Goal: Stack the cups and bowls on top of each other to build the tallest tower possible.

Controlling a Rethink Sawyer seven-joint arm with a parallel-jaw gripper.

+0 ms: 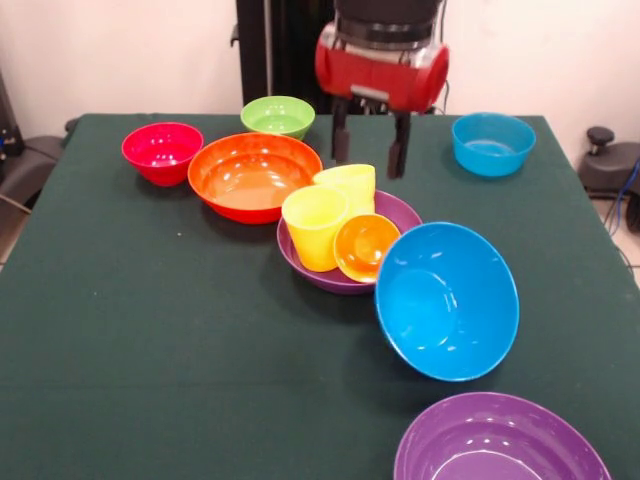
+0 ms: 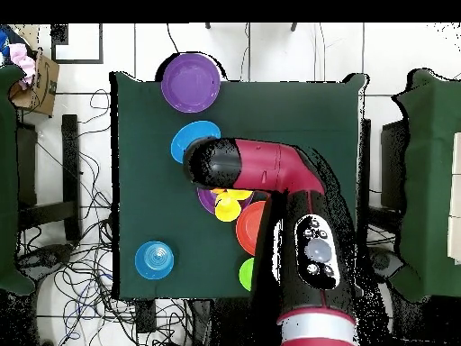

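From the front, the hand (image 1: 369, 147) hangs open and empty high above the purple bowl (image 1: 392, 214); overhead, the arm (image 2: 270, 171) hides it. That bowl holds two yellow cups (image 1: 315, 227) and a tipped orange cup (image 1: 364, 246), with the large blue bowl (image 1: 447, 300) leaning on its rim. The orange bowl (image 1: 251, 176), red bowl (image 1: 161, 151), green bowl (image 1: 278, 116) and small blue bowl (image 1: 492, 143) sit singly on the green counter (image 1: 150, 330); a second purple bowl (image 2: 191, 82) lies at its edge.

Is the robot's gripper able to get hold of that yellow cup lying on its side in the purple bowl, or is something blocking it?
Probably yes. The gripper hangs open high above the tipped yellow cup in the purple bowl, with nothing between them. The upright yellow cup and orange cup crowd it, so room is tight.
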